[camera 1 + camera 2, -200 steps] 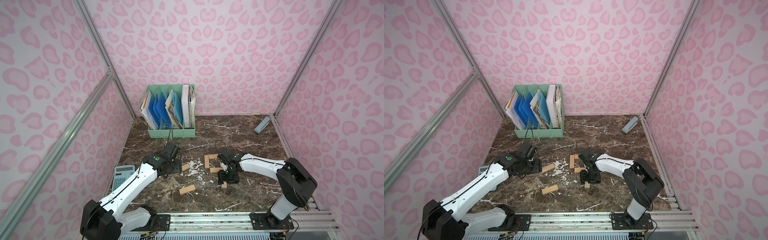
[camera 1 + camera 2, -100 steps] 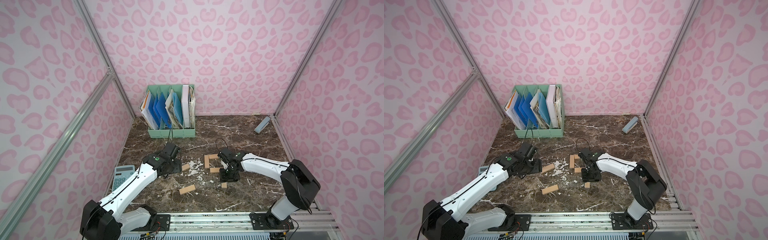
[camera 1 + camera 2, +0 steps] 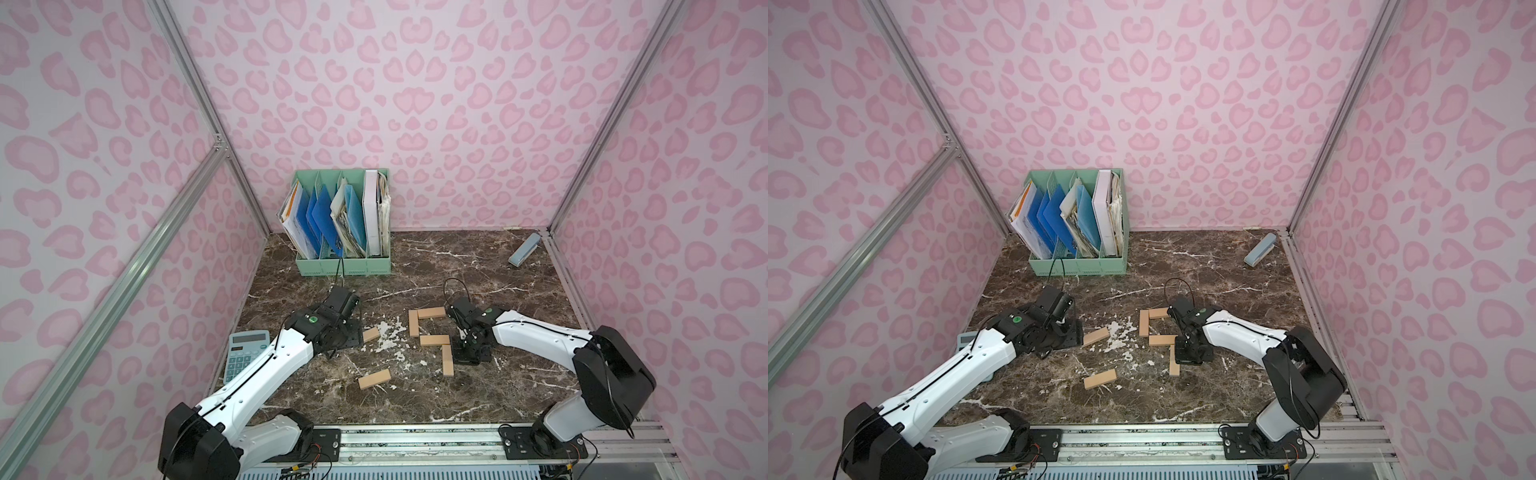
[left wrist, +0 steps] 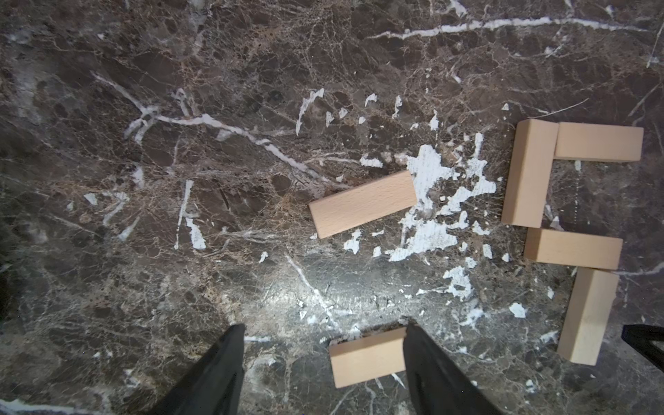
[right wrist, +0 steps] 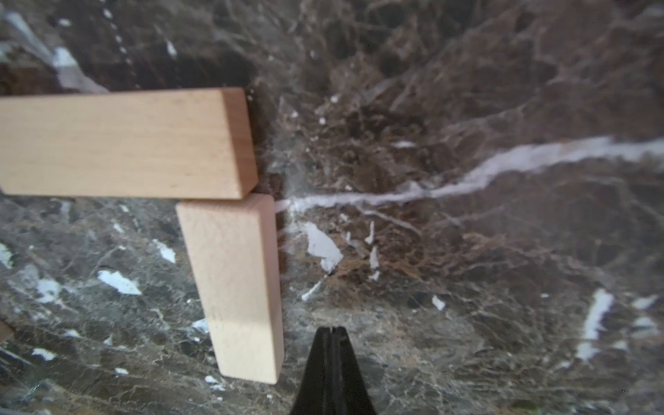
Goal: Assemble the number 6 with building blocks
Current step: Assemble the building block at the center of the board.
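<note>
1. On the dark brown, white-veined marble-patterned tabletop [image 3: 478,266], four small flat planks of light tan wood form a partial digit 6 [image 3: 434,340], nearer the right arm.
2. In the left wrist view, the top bar [image 4: 599,143] butts against the side of the left upright [image 4: 528,172]. The middle bar [image 4: 573,253] lies just below that upright's end. The lower right upright [image 4: 587,316] runs toward the robot from the middle bar's right end, touching it.
3. The figure is open on its lower left and along its base.
4. Two more such planks lie loose. A slanted plank [image 3: 371,334] sits between the left arm and the figure, and a front plank [image 3: 374,379] lies nearer the robot.
5. The right gripper [image 5: 331,330] has its black fingers pressed together on nothing. Its tip is just beside the near end of the lower right upright, with a thin strip of table between.
6. The left gripper [image 4: 321,325] has its fingers spread and grasps nothing. In its wrist view the front plank shows between them, one end hidden behind a finger [image 4: 431,377]; I cannot tell whether they touch.
7. A mint-green plastic file organiser [image 3: 343,266] stands by the back wall. A grey-blue oblong case [image 3: 524,249] lies in the back right corner, and a grey calculator [image 3: 245,357] lies at the left edge.
</note>
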Robot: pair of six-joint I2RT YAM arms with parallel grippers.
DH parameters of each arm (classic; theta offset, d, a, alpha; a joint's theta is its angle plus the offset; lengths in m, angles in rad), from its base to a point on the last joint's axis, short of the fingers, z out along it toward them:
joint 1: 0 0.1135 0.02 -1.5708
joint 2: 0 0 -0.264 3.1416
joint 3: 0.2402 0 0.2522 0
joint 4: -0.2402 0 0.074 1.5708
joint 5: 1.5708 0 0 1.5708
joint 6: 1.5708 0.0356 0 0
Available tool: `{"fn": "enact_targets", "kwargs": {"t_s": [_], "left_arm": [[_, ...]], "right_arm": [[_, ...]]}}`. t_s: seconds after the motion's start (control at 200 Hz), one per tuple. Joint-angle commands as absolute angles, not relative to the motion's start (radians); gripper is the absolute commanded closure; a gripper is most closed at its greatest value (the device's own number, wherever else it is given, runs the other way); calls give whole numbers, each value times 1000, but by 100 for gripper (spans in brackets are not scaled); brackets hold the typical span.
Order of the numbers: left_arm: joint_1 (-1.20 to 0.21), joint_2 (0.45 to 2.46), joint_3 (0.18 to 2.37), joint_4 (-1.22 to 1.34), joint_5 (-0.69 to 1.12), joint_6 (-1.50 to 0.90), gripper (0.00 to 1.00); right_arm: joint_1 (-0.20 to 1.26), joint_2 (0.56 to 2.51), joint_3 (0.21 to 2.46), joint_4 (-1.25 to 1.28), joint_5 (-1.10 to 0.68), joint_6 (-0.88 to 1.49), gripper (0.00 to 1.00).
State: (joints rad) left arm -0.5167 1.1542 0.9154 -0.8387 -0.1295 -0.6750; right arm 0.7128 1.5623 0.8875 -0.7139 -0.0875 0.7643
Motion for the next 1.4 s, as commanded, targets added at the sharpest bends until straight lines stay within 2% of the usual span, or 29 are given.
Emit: {"fn": "enact_targets", "kwargs": {"t_s": [0.0, 1.395], "left_arm": [[-517, 1149, 916, -840, -132, -673, 27], [-517, 1151, 916, -844, -143, -673, 27]], "right_arm": [[709, 1575, 884, -689, -62, 780, 100], [677, 1712, 1009, -650, -49, 735, 100]]}}
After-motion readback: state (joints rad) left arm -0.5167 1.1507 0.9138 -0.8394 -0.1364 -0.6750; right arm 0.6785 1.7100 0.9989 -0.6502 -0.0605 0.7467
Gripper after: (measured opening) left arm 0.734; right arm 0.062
